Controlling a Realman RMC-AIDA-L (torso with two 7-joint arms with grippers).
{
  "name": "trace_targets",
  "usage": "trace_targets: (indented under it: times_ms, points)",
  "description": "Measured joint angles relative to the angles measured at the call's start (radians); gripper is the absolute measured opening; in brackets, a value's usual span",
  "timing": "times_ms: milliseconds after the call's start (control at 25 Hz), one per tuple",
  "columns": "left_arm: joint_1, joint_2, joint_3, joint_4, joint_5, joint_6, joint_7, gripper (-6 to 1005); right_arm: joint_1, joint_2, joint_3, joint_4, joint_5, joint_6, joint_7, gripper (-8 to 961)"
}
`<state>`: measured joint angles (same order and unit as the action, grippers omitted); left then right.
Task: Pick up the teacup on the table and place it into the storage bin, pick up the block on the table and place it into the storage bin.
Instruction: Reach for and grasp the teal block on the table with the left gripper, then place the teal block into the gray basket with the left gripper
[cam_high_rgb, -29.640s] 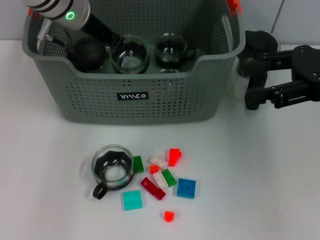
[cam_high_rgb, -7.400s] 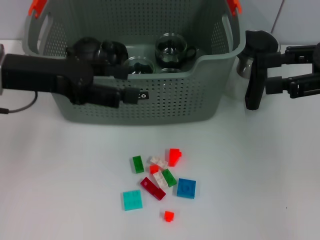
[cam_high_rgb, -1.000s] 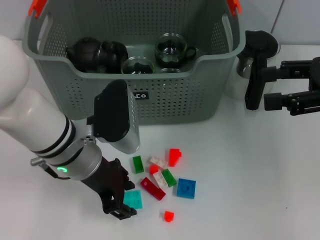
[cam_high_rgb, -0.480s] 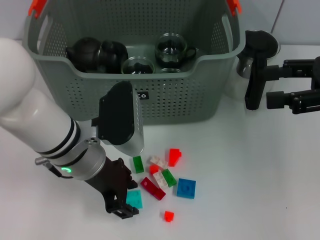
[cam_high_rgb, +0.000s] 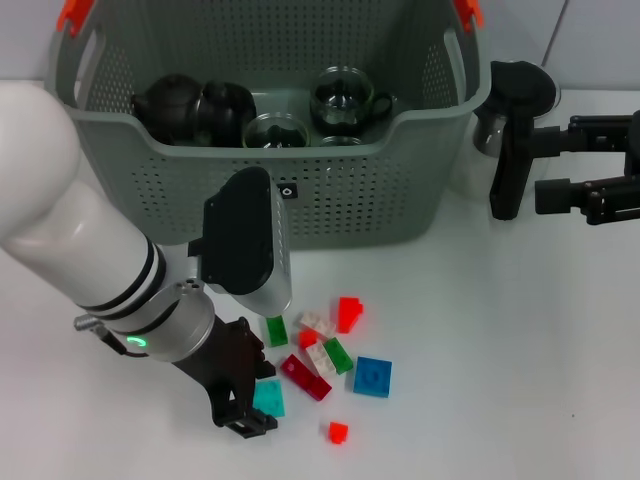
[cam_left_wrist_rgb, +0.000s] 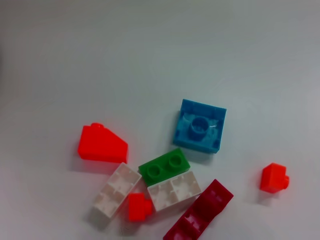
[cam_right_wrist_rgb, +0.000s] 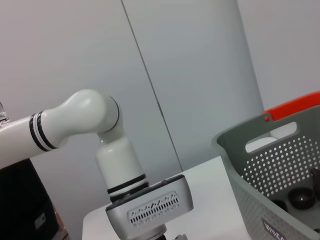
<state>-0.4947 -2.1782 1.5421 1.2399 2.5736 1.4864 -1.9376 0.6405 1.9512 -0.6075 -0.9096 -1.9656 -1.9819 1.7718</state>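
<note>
We are seeing the left gripper (cam_high_rgb: 245, 405) sitting low on the table (cam_high_rgb: 500, 380), its black fingers down at the teal block (cam_high_rgb: 268, 398), standing partly open. Beside it lie the other blocks: dark red block (cam_high_rgb: 305, 377), blue block (cam_high_rgb: 372, 376), green block (cam_high_rgb: 276, 329). Beyond the gripper, the storage bin (cam_high_rgb: 330, 190) is holding glass teacups (cam_high_rgb: 345, 98) and dark pots (cam_high_rgb: 190, 105), while the right gripper (cam_high_rgb: 610, 165) is hanging beside the bin, fingers spread.
</note>
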Motion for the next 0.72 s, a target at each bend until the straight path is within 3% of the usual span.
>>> trace_targets:
  times_ms: [560,720]
  points:
    - [-0.001,0.0,0.002,0.0,0.01,0.002,-0.008,580,-0.009,0.0,0.012,0.0,0.018,0.0,0.001,883]
    - [-0.003,0.0,0.0,0.003,0.016,0.016,-0.009,521,-0.011,0.0,0.012,0.0,0.019,0.0,0.002,884]
